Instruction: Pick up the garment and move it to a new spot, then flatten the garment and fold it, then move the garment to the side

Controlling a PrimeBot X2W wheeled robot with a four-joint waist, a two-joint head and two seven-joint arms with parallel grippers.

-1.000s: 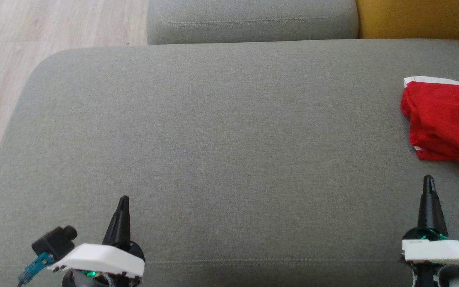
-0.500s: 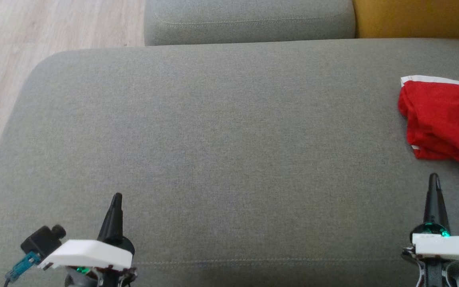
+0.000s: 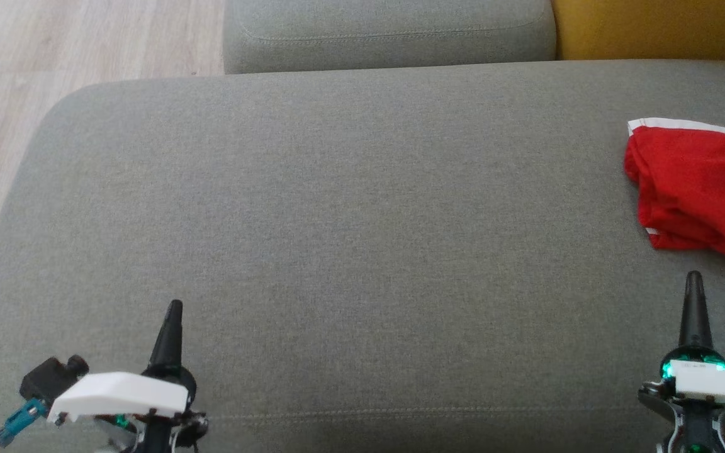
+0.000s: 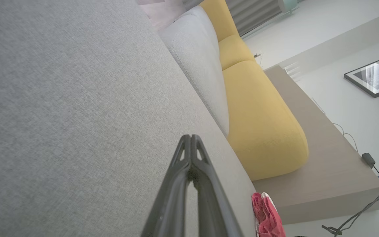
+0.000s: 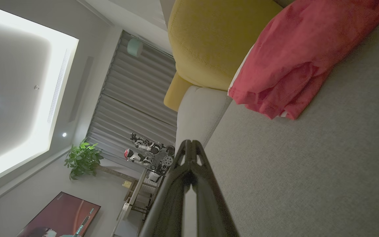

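**Jaws pressed together on both arms, red garment untouched at the right**

Jaws of the left gripper (image 3: 174, 307) are closed tip to tip and hold nothing; its wrist view shows the two dark fingers (image 4: 179, 184) meeting at a point above bare grey fabric. The right gripper (image 3: 693, 277) is closed the same way and is also empty.

The red garment (image 3: 702, 189) lies bunched on the grey seat cushion (image 3: 337, 220) at the right edge of the head view, with a white trim along its far side. It is ahead of the right gripper and apart from it. In the right wrist view it sits in front of a yellow cushion (image 5: 209, 39). No writing on the garment or the gripper housings is large enough to read.

Compared with a second ago, the whole head view has slid slightly leftward, so the camera has turned. The garment keeps its place on the cushion. Against that shift, the left gripper has drifted further left and the right gripper further right, so the two stand wider apart. Both remain closed throughout.
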